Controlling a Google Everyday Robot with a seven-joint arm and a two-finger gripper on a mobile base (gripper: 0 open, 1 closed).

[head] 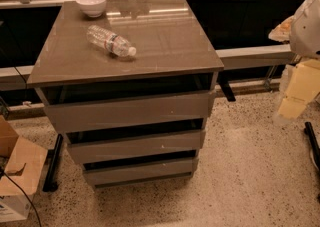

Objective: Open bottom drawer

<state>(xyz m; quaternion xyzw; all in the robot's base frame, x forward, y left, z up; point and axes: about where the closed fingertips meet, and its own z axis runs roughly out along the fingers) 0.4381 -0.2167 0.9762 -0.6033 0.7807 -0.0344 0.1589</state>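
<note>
the end effector (299, 91) hangs at the right edge, well apart from the cabinet; it is fully open and holds nothing. to do this well, i judge it should go low, hook the top lip of the bottom drawer (140, 171) through the dark gap above it, then pull straight toward the near side. that drawer sits lowest, by the floor, left of and below the end effector.

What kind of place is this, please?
Likely an office break area or test lab: a three-drawer cabinet on speckled floor, with a white bowl and a water bottle on top. The gripper is in view at the right edge.
</note>
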